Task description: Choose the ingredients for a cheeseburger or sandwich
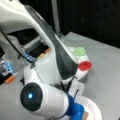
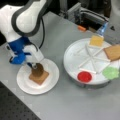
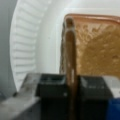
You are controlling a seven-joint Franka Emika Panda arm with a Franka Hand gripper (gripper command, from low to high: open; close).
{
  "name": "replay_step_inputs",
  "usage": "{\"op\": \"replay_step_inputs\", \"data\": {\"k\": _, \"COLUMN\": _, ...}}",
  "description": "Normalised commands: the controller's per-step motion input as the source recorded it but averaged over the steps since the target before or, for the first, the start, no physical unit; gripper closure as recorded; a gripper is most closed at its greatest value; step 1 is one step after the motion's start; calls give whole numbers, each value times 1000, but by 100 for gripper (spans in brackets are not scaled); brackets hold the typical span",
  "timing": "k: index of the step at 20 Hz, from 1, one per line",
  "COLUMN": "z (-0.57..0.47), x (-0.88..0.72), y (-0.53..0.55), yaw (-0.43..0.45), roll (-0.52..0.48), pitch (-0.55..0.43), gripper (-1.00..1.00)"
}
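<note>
My gripper [image 2: 35, 65] is shut on the dark-brown round patty [image 2: 38, 70] and holds it on edge, its lower rim just over or touching a brown toast slice [image 2: 40, 77]. That toast lies on the white paper plate [image 2: 23, 82]. The wrist view shows the patty [image 3: 70, 57] edge-on between the black fingers [image 3: 50, 86], with the toast [image 3: 97, 47] behind it. On the round divided tray [image 2: 68, 53] lie the yellow-orange cheese [image 2: 96, 40], another toast slice [image 2: 113, 52], green lettuce [image 2: 110, 72] and the red disc [image 2: 84, 76]. In a front view the lettuce [image 1: 80, 51] and red disc [image 1: 85, 65] show past the arm.
The arm's white body [image 1: 47, 65] fills much of a front view and hides most of the tray there. Dark equipment with an orange part [image 2: 81, 28] stands behind the tray. The grey table [image 2: 75, 105] runs toward a dark perforated edge [image 2: 10, 107] at bottom left.
</note>
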Motion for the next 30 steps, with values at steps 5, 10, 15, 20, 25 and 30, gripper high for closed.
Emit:
{"op": "replay_step_inputs", "data": {"k": 5, "z": -62, "x": 217, "y": -211, "yaw": 232, "roll": -67, "pitch": 54, "gripper": 100}}
{"op": "replay_step_inputs", "data": {"k": 10, "z": -145, "x": 240, "y": -192, "yaw": 228, "roll": -82, "pitch": 11, "gripper": 100}}
{"op": "replay_step_inputs", "data": {"k": 15, "z": -60, "x": 219, "y": -162, "yaw": 203, "roll": -65, "pitch": 28, "gripper": 100}}
{"op": "replay_step_inputs", "data": {"k": 20, "z": 18, "x": 227, "y": -131, "yaw": 177, "roll": -52, "pitch": 37, "gripper": 100}}
{"op": "replay_step_inputs", "data": {"k": 25, "z": 24, "x": 196, "y": -122, "yaw": 176, "roll": -52, "pitch": 45, "gripper": 100}}
{"op": "replay_step_inputs", "data": {"k": 30, "z": 46, "x": 173, "y": -126, "yaw": 180, "roll": -57, "pitch": 48, "gripper": 100}}
